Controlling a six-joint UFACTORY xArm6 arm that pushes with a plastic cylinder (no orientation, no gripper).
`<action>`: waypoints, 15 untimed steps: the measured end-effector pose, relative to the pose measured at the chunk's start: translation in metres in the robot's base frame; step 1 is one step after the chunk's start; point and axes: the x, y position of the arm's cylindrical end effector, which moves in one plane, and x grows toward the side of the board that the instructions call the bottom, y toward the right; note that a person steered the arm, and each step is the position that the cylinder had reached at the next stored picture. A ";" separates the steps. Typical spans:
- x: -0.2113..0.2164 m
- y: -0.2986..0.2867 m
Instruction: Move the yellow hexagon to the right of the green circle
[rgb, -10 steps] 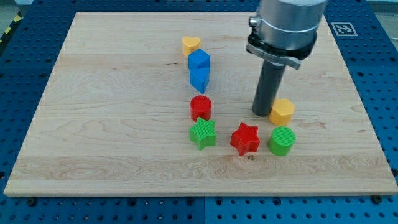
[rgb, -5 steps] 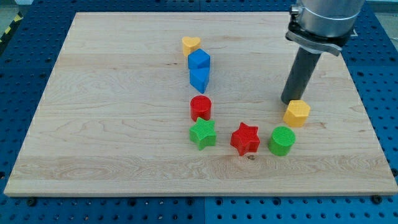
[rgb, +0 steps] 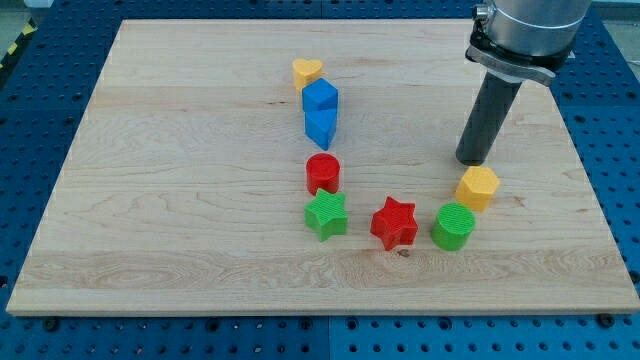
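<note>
The yellow hexagon (rgb: 478, 187) lies on the wooden board, just up and to the right of the green circle (rgb: 453, 226), almost touching it. My tip (rgb: 472, 161) stands on the board just above the hexagon, slightly to its left, close to its top edge. The rod rises toward the view's top right.
A red star (rgb: 395, 222), a green star (rgb: 326, 215) and a red circle (rgb: 323, 173) sit left of the green circle. Two blue blocks (rgb: 320, 110) and a yellow heart (rgb: 307, 71) stand further up. The board's right edge (rgb: 588, 170) is near.
The yellow hexagon has slid right and a little down, from above the green circle to its upper right. My tip moved right with it and now stands just above it.
</note>
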 end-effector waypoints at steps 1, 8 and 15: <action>0.021 -0.005; 0.054 -0.035; 0.069 -0.002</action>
